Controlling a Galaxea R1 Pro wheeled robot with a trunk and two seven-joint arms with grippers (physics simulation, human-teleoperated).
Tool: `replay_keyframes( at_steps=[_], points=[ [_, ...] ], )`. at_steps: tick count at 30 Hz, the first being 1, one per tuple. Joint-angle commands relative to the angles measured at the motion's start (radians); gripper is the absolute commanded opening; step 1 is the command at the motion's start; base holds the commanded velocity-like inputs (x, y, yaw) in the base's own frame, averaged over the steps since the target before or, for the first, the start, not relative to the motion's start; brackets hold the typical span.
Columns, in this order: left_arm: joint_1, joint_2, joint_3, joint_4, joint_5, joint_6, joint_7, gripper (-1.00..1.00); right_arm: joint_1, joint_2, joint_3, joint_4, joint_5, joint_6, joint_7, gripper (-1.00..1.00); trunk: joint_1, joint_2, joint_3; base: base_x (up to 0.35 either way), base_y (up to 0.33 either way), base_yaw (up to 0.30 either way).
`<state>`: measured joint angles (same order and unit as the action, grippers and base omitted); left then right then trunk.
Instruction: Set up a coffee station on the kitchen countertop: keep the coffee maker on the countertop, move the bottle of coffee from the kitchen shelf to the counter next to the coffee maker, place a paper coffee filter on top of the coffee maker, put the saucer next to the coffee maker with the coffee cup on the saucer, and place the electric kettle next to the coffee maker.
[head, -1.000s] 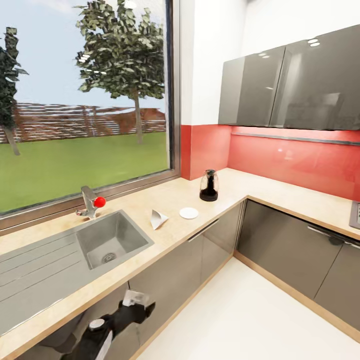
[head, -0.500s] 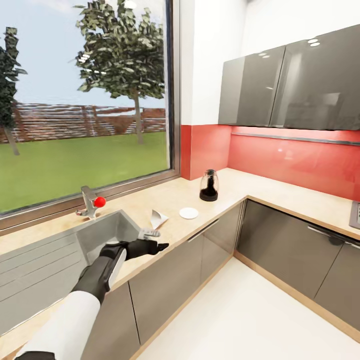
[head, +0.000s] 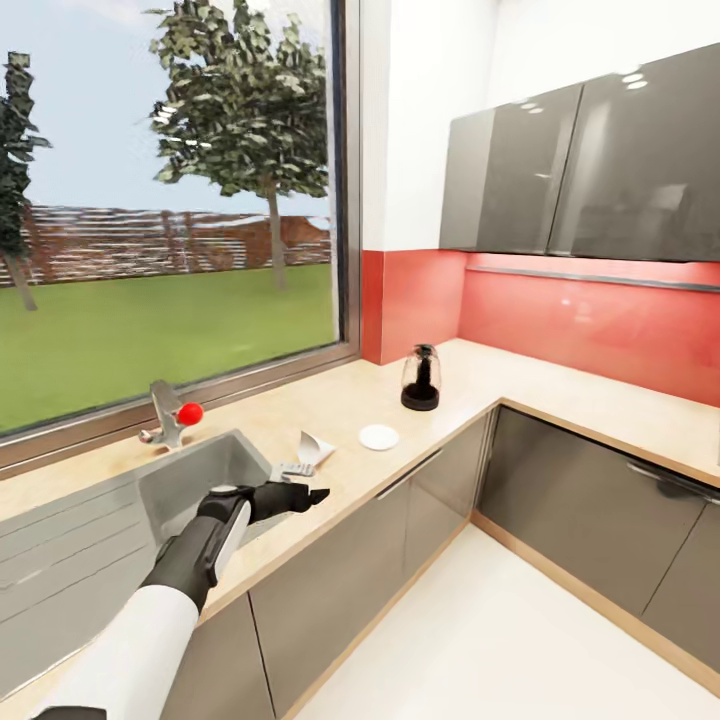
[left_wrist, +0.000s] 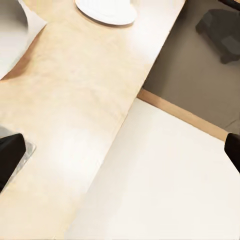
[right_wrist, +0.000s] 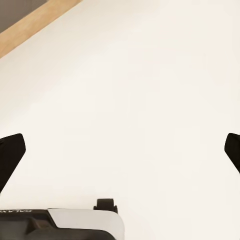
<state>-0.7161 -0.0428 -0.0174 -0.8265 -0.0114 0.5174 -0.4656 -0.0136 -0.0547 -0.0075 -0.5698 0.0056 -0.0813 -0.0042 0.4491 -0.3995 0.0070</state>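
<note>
Your left gripper (head: 300, 494), fingers spread apart, hovers over the countertop (head: 330, 420) edge beside the sink (head: 190, 478), just short of the paper coffee filter (head: 314, 449), with the saucer (head: 379, 436) and coffee maker (head: 421, 379) beyond.

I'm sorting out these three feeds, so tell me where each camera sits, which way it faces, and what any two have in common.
Head view: on the robot's head, looking forward and down at the corner countertop, sink, paper filter, saucer; left arm and left claw show.
Left wrist view: on the left arm, looking down at the counter edge and floor; black fingertips show.
Right wrist view: on the right arm, facing the floor; fingertips show.
Shared: head and left wrist both see the saucer.
</note>
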Motion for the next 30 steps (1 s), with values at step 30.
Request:
replay_keyframes(
  at_steps=[30],
  points=[
    [0.0,0.012,0.004,0.073,0.001,-0.003,0.014,1.0,0.0,0.0,0.0,0.001,0.001,-0.003,-0.002,1.0,0.001,-0.001,0.0,0.223,0.047,0.0]
  ],
)
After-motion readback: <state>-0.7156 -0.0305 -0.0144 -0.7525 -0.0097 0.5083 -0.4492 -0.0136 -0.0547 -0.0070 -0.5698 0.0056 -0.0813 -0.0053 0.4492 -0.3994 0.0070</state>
